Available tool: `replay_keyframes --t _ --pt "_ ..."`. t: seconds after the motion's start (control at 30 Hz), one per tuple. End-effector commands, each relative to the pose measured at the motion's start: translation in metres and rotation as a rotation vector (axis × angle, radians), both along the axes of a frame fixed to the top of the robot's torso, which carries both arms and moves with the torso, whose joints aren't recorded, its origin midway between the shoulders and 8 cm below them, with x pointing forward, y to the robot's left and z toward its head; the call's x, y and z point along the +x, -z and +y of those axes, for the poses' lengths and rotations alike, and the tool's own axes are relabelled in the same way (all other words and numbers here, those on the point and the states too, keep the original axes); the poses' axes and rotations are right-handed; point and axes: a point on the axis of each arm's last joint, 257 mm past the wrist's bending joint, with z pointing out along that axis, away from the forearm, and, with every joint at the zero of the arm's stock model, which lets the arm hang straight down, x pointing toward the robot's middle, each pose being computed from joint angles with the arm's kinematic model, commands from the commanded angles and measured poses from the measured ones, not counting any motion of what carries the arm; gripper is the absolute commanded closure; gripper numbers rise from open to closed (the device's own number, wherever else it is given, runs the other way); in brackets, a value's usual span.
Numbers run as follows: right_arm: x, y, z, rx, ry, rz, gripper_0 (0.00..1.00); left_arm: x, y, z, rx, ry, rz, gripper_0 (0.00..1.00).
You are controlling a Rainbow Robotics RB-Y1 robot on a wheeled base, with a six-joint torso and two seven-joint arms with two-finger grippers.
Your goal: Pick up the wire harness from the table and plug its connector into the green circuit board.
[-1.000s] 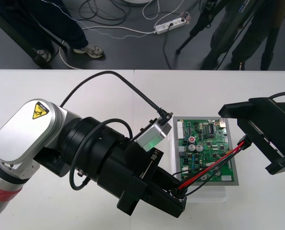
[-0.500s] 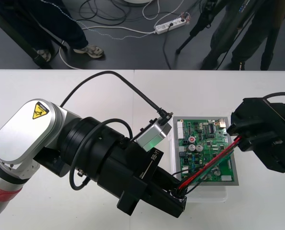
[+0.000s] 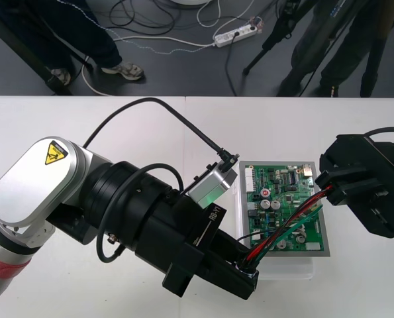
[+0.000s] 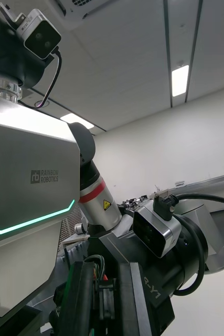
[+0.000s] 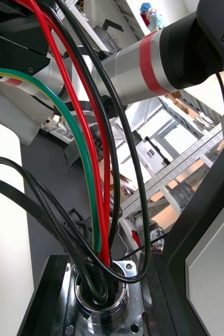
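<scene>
Two grippers are holding the wire harness (image 3: pixel 291 217) stretched above the green circuit board (image 3: pixel 276 192) in the front view. The left gripper (image 3: pixel 244 273) is clamping its lower end just over the near edge of the white base (image 3: pixel 286 270), while the right gripper (image 3: pixel 328 187) is gripping the other end at the board's right edge. Against half a second ago the right gripper is sitting almost where it was, but the wires are hanging slacker, the green one now bowing away from the red and black. The left arm's wrist camera (image 3: pixel 213 185) is just left of the board's left rim. From the right wrist, that arm's fingers (image 4: pixel 79 299) are standing close together with what seems to be the black plug (image 4: pixel 107 300) and wire ends between them. From the left wrist, the round metal socket (image 5: pixel 102 302) is sitting pinched between the left fingers (image 5: pixel 44 302), with red, green and black wires rising from it.
</scene>
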Motion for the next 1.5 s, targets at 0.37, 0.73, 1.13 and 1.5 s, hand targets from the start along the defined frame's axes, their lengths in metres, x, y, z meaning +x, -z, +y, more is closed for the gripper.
replay_keyframes --t 0.37,0.73,1.13,1.5 --pt "0.005 -0.006 -0.008 0.009 0.023 -0.006 1.0 0.014 -0.021 -0.018 -0.051 -0.059 0.006 0.0" --pt "0.005 -0.007 -0.008 0.012 0.024 -0.006 1.0 0.019 -0.025 -0.021 -0.07 -0.079 -0.01 0.0" --pt "0.012 -0.01 -0.014 0.016 0.053 -0.016 1.0 0.034 -0.03 -0.012 -0.084 -0.116 -0.059 0.0" --pt "0.018 -0.012 -0.02 0.009 0.081 -0.025 1.0 0.064 -0.042 0.011 -0.107 -0.206 -0.139 0.0"
